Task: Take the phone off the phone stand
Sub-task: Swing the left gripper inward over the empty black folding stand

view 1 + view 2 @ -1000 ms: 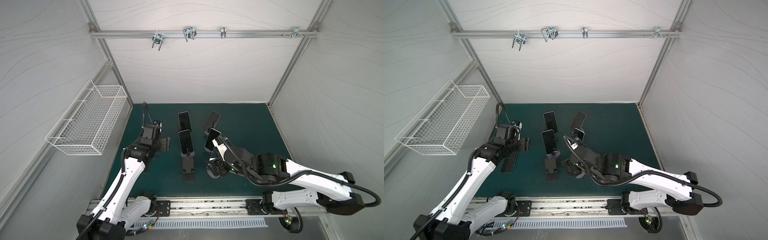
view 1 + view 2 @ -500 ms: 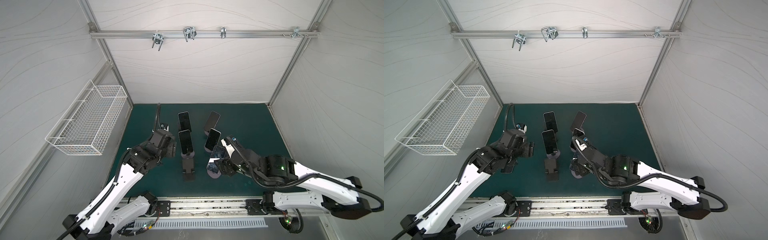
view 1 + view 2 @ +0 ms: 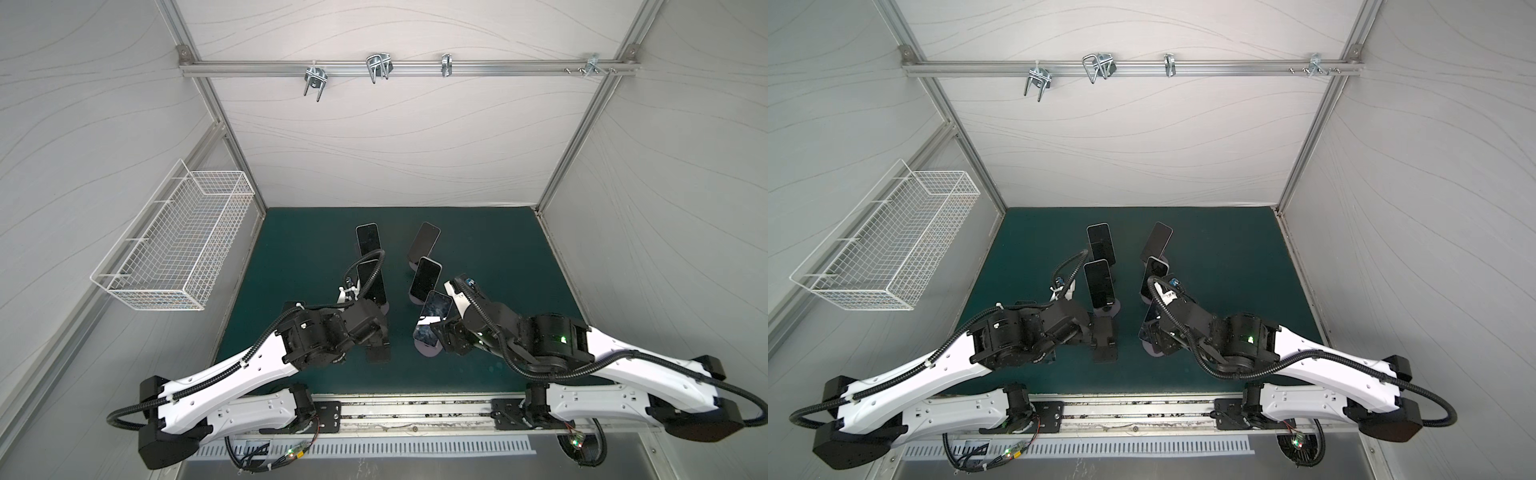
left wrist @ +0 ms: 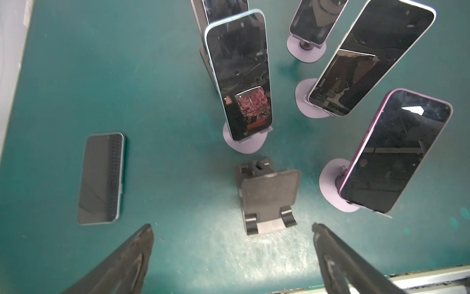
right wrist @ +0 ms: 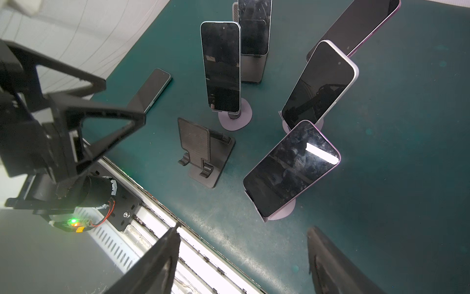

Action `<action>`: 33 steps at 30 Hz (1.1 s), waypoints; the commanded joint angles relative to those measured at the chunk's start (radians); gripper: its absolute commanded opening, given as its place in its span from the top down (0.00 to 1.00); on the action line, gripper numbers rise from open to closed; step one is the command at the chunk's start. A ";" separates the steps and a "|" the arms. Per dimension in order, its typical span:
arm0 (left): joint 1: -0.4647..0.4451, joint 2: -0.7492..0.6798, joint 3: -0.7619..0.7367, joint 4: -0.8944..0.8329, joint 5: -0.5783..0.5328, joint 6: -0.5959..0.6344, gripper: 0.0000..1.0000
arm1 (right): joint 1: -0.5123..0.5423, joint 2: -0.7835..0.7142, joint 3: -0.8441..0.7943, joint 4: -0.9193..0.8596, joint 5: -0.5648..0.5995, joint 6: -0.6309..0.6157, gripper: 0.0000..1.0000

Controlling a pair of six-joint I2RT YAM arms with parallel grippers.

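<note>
We found the purple-edged phone [image 5: 292, 170] leaning on its lilac stand [image 5: 282, 213], long axis slanting up and away, just ahead of the nearer right gripper [image 5: 244, 230]. That gripper was spread and empty, as was the left gripper [image 4: 232, 228] above a bare black stand [image 4: 268, 196].

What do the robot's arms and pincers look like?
The left arm and right arm have smooth white shells and black joints. A black ribbed cable loops along each. A small green light glows on the right arm. The left pincer and right pincer each have two black tapering fingers.
</note>
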 commanded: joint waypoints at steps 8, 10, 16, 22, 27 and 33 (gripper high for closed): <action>-0.111 0.079 -0.045 0.038 -0.093 -0.264 0.01 | -0.005 -0.027 -0.024 0.010 -0.015 0.047 0.21; -0.110 0.086 -0.063 0.076 -0.079 -0.275 0.01 | -0.005 -0.028 -0.025 0.008 -0.013 0.046 0.21; -0.111 0.087 -0.115 0.175 -0.050 -0.281 0.01 | -0.005 -0.028 -0.026 0.011 -0.010 0.046 0.21; -0.111 0.133 -0.115 0.167 -0.059 -0.327 0.01 | -0.005 -0.021 -0.027 0.015 -0.016 0.050 0.21; -0.111 0.212 -0.085 0.163 -0.057 -0.343 0.01 | -0.004 -0.005 -0.022 0.021 -0.022 0.048 0.21; -0.111 0.314 -0.039 0.109 -0.084 -0.395 0.01 | -0.005 0.001 -0.015 0.023 -0.019 0.039 0.21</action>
